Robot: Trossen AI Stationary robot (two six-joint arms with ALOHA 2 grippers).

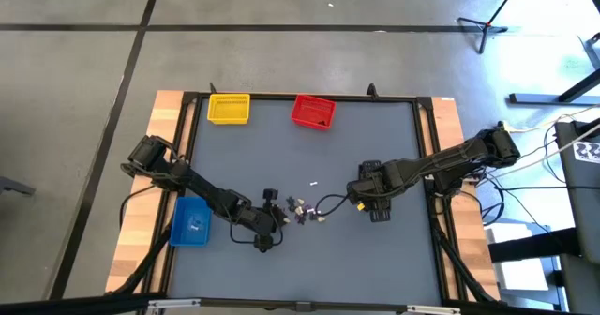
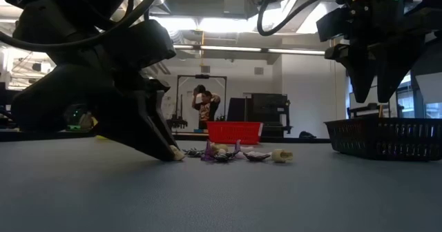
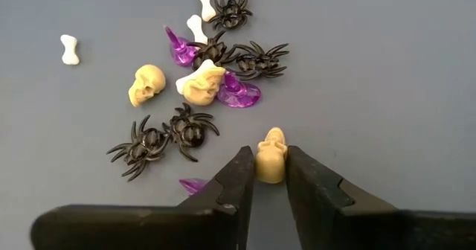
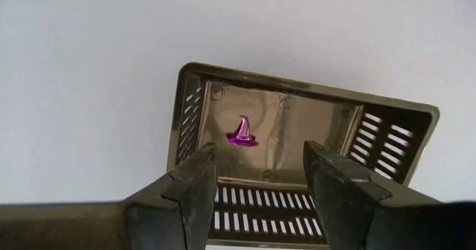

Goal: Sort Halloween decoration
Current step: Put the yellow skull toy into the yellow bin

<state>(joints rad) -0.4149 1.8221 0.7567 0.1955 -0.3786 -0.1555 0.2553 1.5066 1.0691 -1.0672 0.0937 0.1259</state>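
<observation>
High view: the left gripper (image 1: 274,209) is seen low on the grey counter (image 1: 309,259), just left of its middle, its tip just beside the Halloween decoration (image 1: 302,209), a small heap of trinkets slightly below the counter's middle. The right gripper (image 1: 375,205) is held at about 4 o'clock, over the black bin (image 1: 380,216). A yellow bin (image 1: 229,109) and a red bin (image 1: 313,112) are set at the 12 o'clock edge; a blue bin (image 1: 191,219) is set at 8 o'clock.

Low view: the left gripper (image 2: 170,152) is pressed down to the counter, its tip touching the near end of the trinket row (image 2: 231,152). The right gripper (image 2: 378,87) is hung above the black bin (image 2: 387,138). A person (image 2: 202,106) is seen in the room behind.

Left wrist view: a pale tan skull (image 3: 271,155) is clamped between the jaws of the left gripper (image 3: 271,177). Just beyond, black spiders (image 3: 162,135), purple witch hats (image 3: 238,91), white bones (image 3: 69,48) and further tan skulls (image 3: 146,84) are scattered on the counter.

Right wrist view: the jaws of the right gripper (image 4: 259,177) are spread apart and empty above the black bin (image 4: 387,142). One purple hat (image 4: 242,131) is lying on the bin's floor.
</observation>
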